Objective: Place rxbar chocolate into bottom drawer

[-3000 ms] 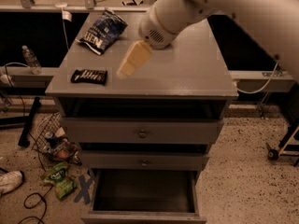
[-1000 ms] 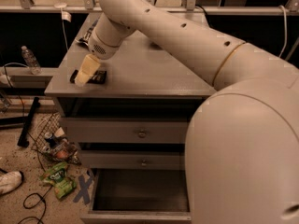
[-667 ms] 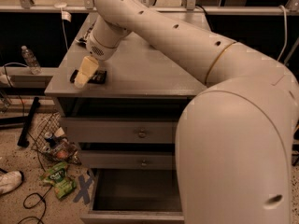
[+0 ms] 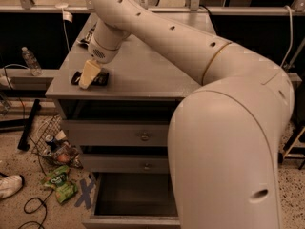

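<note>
I see the gripper [image 4: 89,75] down at the front left corner of the grey worktop [image 4: 143,75], its pale tip right over the rxbar chocolate [image 4: 101,78]. The tip hides the middle of the bar, and I cannot tell whether it touches the wrapper, but the jaws are partly open and closing. The bar lies flat, close to the worktop's front edge, with its black ends showing on either side of the tip. The arm [image 4: 190,51] sweeps in from the right and fills much of my view. Below, the bottom drawer [image 4: 128,194] stands pulled out, its dark interior open to view. The two shallower drawers [image 4: 119,133] above it are closed. A green packet [image 4: 59,179] and a white shoe [image 4: 9,185] lie on the floor to the left.
</note>
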Motion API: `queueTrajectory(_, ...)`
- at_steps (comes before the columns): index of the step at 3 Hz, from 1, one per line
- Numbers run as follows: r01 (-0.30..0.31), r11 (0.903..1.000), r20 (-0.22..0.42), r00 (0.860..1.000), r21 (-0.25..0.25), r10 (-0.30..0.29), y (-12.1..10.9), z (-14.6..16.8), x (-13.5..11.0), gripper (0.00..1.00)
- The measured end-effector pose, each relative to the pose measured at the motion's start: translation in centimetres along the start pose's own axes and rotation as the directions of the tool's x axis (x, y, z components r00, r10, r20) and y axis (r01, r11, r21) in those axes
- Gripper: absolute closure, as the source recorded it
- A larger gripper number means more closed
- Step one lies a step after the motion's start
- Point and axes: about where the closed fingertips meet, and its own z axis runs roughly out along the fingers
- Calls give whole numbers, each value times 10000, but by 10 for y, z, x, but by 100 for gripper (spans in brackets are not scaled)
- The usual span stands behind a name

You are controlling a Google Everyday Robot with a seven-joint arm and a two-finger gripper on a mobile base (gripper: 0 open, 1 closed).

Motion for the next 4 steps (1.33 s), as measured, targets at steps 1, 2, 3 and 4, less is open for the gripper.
queueTrajectory(1,-24,10000,-9,10000,42,25,-1,-2,1,63)
queueTrajectory(2,-24,10000,-9,10000,42,25,-1,-6,-1,87)
queueTrajectory(3,-24,10000,-9,10000,42,25,-1,-7,-1,100)
queueTrajectory(4,55,9980,470,9989,628,-84,7,-46,3,100)
